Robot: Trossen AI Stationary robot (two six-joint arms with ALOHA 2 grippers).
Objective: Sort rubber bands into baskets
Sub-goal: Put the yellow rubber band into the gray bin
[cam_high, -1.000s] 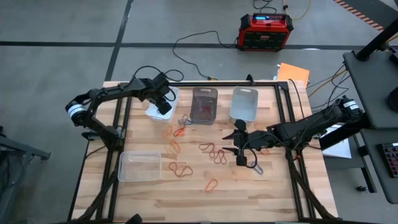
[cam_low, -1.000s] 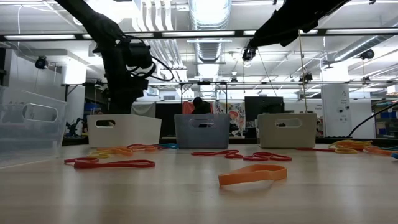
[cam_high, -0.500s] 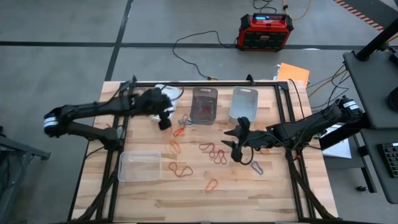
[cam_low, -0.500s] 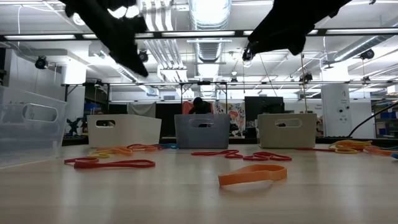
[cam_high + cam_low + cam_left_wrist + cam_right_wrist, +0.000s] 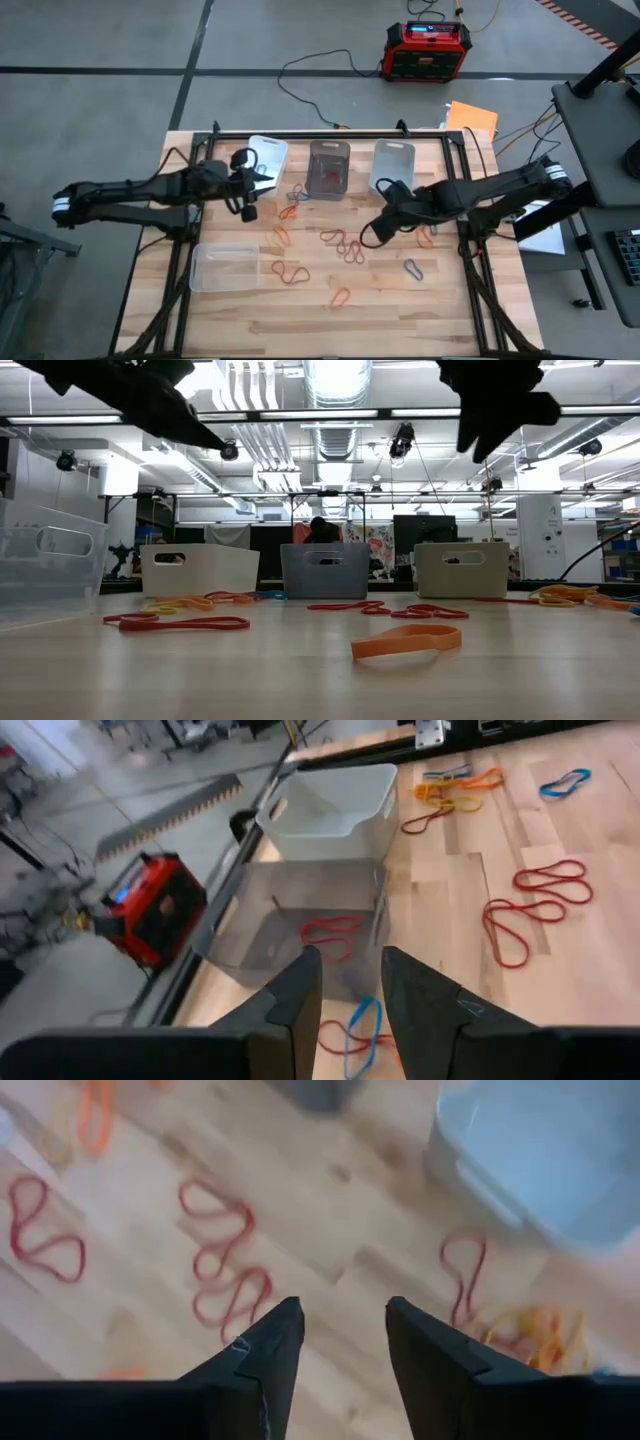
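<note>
- The left gripper (image 5: 246, 190) is hanging over the table between the white basket (image 5: 262, 154) and the blue and red bands beside the smoky basket (image 5: 328, 168); its fingers (image 5: 300, 995) are standing slightly spread, with nothing between them
- The right gripper (image 5: 378, 228) is hovering over the middle of the table, near the clear basket at the far edge (image 5: 392, 165); its fingers (image 5: 265, 1355) are parted and carrying no band
- Most of the rubber bands are lying loose on the wood: a red cluster (image 5: 343, 245) in the middle, a red band (image 5: 291, 271) and an orange one (image 5: 341, 296) nearer the front, a yellowish-orange heap (image 5: 426, 236) by the right arm, and a blue loop (image 5: 413, 268) below it
- A red band (image 5: 331, 933) is sitting inside the smoky basket, so at least one is sorted
- The front clear basket (image 5: 225, 265) is showing nothing inside, as far as can be told
- The sorting looks to be in its early part, with nearly every band left to pick up
</note>
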